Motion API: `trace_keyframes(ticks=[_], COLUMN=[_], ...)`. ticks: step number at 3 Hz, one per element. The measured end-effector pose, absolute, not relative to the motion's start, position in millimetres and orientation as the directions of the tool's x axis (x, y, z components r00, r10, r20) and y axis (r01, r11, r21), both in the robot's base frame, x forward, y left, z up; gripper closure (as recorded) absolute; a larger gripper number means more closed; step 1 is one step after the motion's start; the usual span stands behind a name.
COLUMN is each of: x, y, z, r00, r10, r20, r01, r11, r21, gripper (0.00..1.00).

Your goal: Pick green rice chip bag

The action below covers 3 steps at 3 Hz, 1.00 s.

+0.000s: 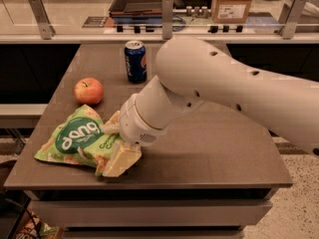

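The green rice chip bag (75,138) lies flat at the table's front left, a light-green pouch with a dark green "dang" oval. My gripper (117,141) is low over the bag's right end, at the tip of the big white arm (219,88). One cream finger (122,159) rests at the bag's near right corner and the other (112,123) shows at its far right edge. The jaws stand open, with the bag's right end between them. The wrist hides part of that end.
A red apple (88,90) sits just behind the bag. A blue soda can (135,61) stands upright further back. The brown table (219,158) has its front edge close below the bag. A counter with rails and a cardboard box (233,3) runs behind.
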<state>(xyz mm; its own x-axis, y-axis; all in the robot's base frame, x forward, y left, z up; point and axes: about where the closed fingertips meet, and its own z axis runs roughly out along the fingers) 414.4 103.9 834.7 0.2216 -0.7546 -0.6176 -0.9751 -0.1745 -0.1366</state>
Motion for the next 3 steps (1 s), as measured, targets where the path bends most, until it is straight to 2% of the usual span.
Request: trace_keyframes(ticks=[1, 2, 3], x=[413.4, 412.4, 412.3], y=[104.5, 105.2, 105.3], z=[836.0, 837.3, 837.4], r00=[0.225, 0.229, 0.229], r10=[-0.755, -0.755, -0.755], r20=[-0.616, -0.614, -0.614], r01=[-0.974, -0.974, -0.973], r11=[-0.176, -0.178, -0.178], r21=[-0.140, -0.143, -0.143], gripper=[0.86, 1.00, 1.00])
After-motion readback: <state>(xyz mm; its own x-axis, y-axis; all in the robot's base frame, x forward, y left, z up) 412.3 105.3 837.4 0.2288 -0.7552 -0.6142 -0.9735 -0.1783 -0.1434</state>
